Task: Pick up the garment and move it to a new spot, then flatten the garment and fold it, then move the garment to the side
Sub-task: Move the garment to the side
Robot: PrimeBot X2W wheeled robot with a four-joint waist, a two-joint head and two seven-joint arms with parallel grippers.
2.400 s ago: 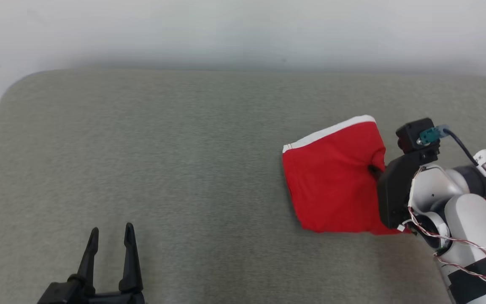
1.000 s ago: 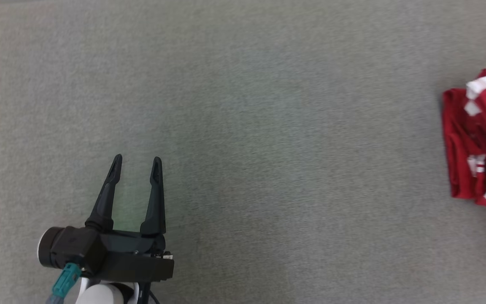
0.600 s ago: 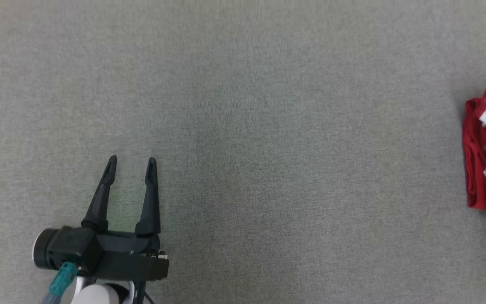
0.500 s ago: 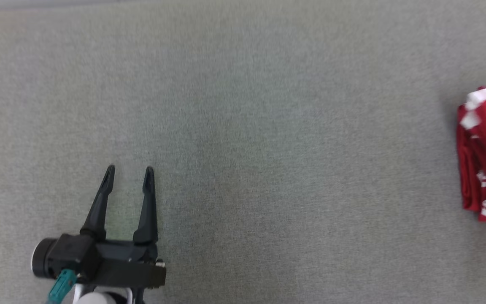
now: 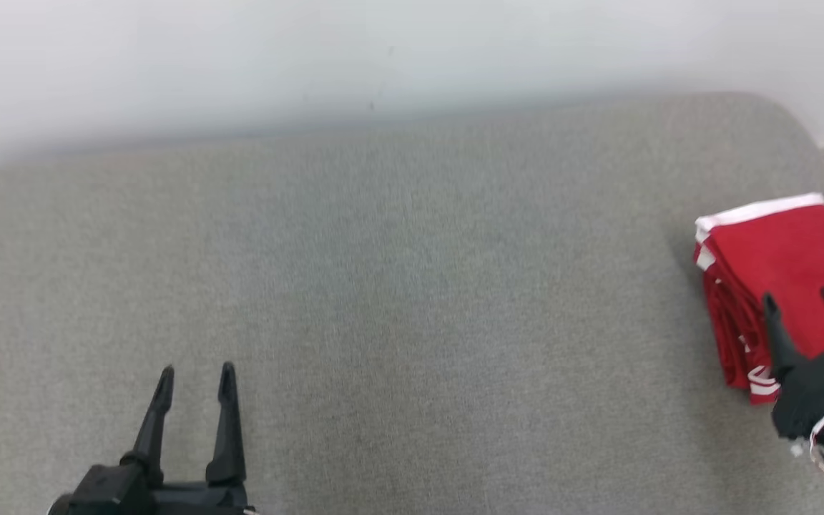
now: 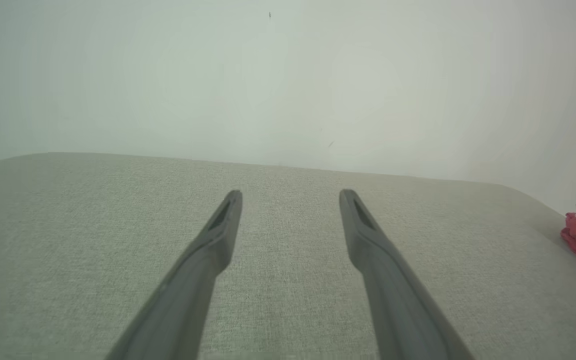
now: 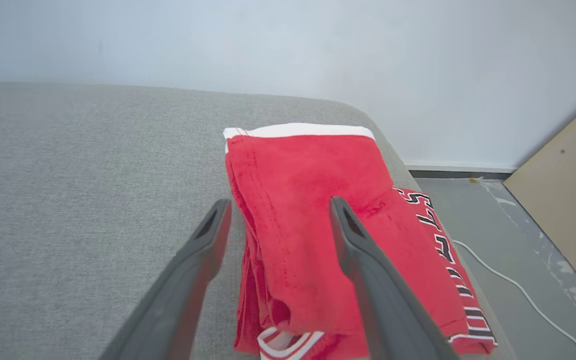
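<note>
Garment (image 5: 769, 265): folded red stack at right end of cushion (image 5: 412, 286). Soft, light, limp; probably slumps apart unless pinched through all layers at a folded side. Right gripper (image 5: 798, 295) poised over it, spread, empty; left gripper (image 5: 197, 368) spread, well apart.

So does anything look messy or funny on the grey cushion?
A little. The folded red garment sits at the right end of the cushion, and its layers don't line up: a lettered layer sticks out sideways and striped trim pokes out underneath.
</note>
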